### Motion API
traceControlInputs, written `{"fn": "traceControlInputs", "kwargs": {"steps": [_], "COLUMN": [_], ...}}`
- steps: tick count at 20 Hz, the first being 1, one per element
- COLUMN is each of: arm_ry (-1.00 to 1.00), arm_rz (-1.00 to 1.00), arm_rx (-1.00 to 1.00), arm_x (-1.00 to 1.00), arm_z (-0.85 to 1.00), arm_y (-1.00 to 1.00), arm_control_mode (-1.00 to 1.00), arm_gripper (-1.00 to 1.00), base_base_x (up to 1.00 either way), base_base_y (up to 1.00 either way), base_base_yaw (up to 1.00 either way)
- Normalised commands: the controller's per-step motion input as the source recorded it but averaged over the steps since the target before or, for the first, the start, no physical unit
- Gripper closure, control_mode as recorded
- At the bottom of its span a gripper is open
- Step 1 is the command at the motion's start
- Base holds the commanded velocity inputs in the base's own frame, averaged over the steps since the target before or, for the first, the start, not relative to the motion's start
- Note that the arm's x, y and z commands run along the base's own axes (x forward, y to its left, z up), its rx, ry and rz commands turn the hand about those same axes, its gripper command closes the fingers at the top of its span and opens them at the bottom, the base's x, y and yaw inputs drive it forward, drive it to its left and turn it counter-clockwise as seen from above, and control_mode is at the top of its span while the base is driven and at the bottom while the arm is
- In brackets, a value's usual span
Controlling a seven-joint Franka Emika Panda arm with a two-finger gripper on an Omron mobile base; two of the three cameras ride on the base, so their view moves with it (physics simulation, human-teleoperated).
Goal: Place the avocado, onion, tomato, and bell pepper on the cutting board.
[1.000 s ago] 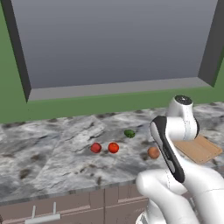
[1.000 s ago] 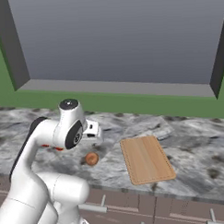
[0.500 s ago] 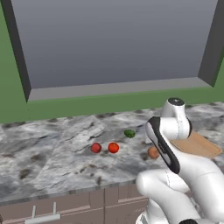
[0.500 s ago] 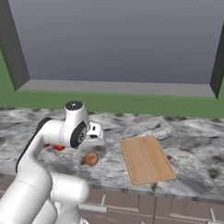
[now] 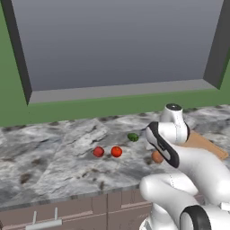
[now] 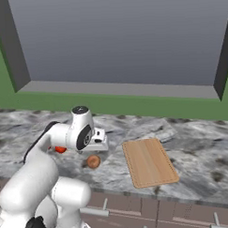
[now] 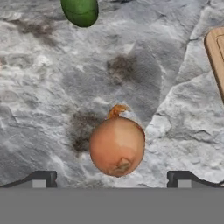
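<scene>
The onion point(image 7: 117, 146), a brown ball with a short stem, lies on the marble counter right below my gripper point(image 7: 111, 180). The gripper is open, with one dark fingertip point(image 7: 41, 178) on each side of the onion and nothing held. The green avocado point(image 7: 80, 11) lies beyond it. The edge of the cutting board point(image 7: 216, 57) shows at the right. In the left base view the avocado point(image 5: 133, 137), tomato point(image 5: 117, 151) and bell pepper point(image 5: 98, 152) lie left of the onion point(image 5: 157, 157). The arm partly covers the cutting board point(image 5: 204, 143). In the right base view the onion point(image 6: 93, 161) sits left of the cutting board point(image 6: 150, 161).
The grey marble counter point(image 5: 54, 148) runs left to right under a wide window recess point(image 5: 117, 45). Brown drawer fronts point(image 5: 67, 211) lie below its front edge. A bit of red vegetable point(image 6: 60, 149) peeks out behind my arm in the right base view.
My hand has come down toward the onion. The jaws stay wide. None of the vegetables has moved.
</scene>
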Motion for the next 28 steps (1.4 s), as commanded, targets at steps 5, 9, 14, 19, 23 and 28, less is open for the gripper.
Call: {"fn": "traceControlInputs", "kwargs": {"steps": [5,9,14,19,23,28], "arm_ry": [0.07,0.07,0.06,0.05,0.05,0.01], "arm_rz": [0.0,0.0,0.0,0.0,0.0,0.0], "arm_rx": [0.0,0.0,0.0,0.0,0.0,0.0], "arm_x": [0.14,0.11,0.05,0.05,0.02,-0.01], "arm_z": [-0.29,-0.29,-0.29,-0.27,-0.26,-0.07], "arm_y": [0.0,0.0,0.0,0.0,0.0,0.0], "arm_control_mode": [-1.0,-1.0,-1.0,-1.0,-1.0,-1.0], "arm_gripper": [-1.0,-1.0,-1.0,-1.0,-1.0,1.0], "base_base_x": [0.0,0.0,0.0,0.0,0.0,0.0], "base_base_y": [0.0,0.0,0.0,0.0,0.0,0.0], "base_base_yaw": [0.0,0.0,0.0,0.0,0.0,0.0]}}
